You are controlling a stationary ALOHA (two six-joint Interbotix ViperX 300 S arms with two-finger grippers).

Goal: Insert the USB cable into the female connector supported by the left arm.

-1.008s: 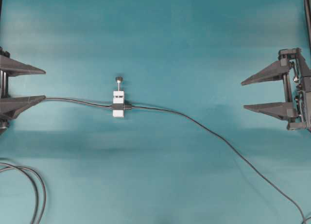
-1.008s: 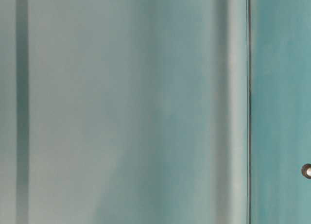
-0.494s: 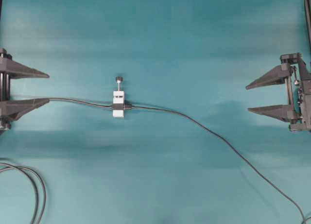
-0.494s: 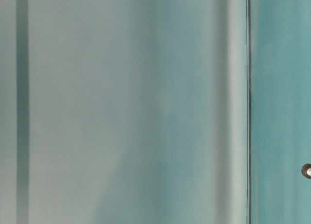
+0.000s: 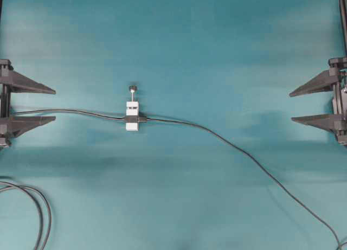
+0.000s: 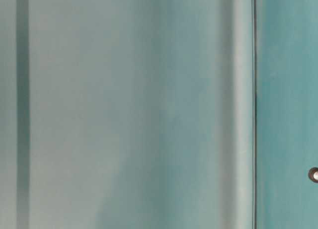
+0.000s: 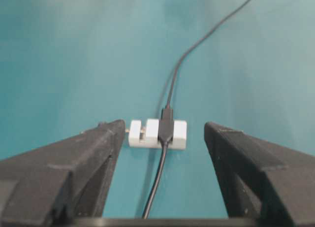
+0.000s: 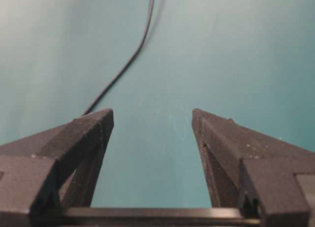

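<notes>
The female connector [image 5: 133,119] is a black socket banded across a small white block [image 5: 132,126] at mid table, with a knobbed screw post [image 5: 132,89] behind it. The USB cable [image 5: 233,147] runs in from the lower right, and its plug [image 5: 143,120] meets the socket with no gap showing. In the left wrist view the plug [image 7: 167,113] joins the socket [image 7: 165,131] in line. My left gripper [image 5: 54,104] [image 7: 165,127] stands open at the left edge, well short of the block. My right gripper [image 5: 291,107] [image 8: 152,114] is open and empty at the right edge.
The socket's own dark cable [image 5: 81,111] runs left between my left fingers. Looped black cables [image 5: 41,212] lie at the lower left corner. The table-level view is a teal blur with a small round object [image 6: 313,174] at its right edge.
My right gripper has drawn back to the right, away from the block. My left gripper has shifted toward the near side, so the socket's cable now passes between its fingers. Block and cables are unmoved.
</notes>
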